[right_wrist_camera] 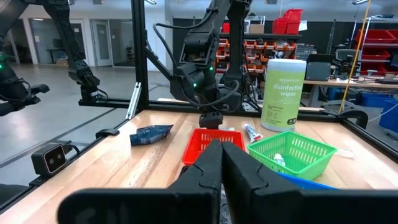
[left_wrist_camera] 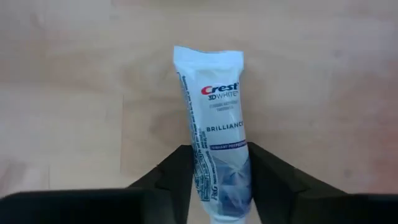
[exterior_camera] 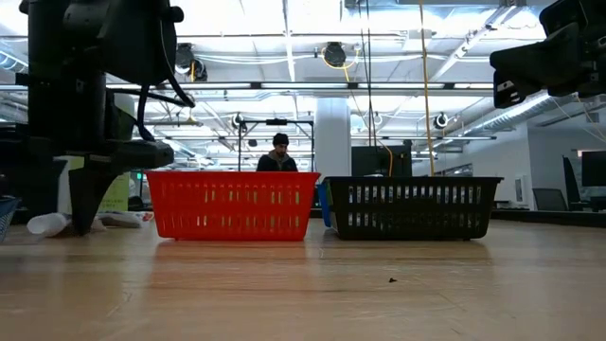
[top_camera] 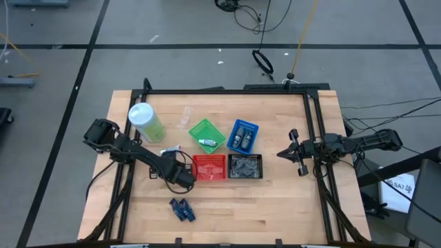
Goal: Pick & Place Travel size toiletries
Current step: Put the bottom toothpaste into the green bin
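While the right gripper (top_camera: 282, 153) waits well apart from the red basket (top_camera: 209, 166), beyond the black basket (top_camera: 246, 167), with its fingers pressed together on nothing in the right wrist view, the left gripper (top_camera: 185, 180) hangs just beside the red basket's outer edge, on the side away from the black one. Its fingers (left_wrist_camera: 171, 180) are clamped on a white Crest toothpaste tube (left_wrist_camera: 214, 124), which sticks out past the fingertips over bare wooden table (left_wrist_camera: 74, 112). A second whitish tube (top_camera: 170, 150) lies on the table near the red basket, toward the green wipes container (top_camera: 146, 122). Dark blue packets (top_camera: 182, 209) lie on the table near the red basket, on the side opposite the green basket (top_camera: 207, 136). Another tube (top_camera: 207, 143) rests inside the green basket, just beside the red one. Dark items sit in the blue basket (top_camera: 242, 136), which is next to the green basket.
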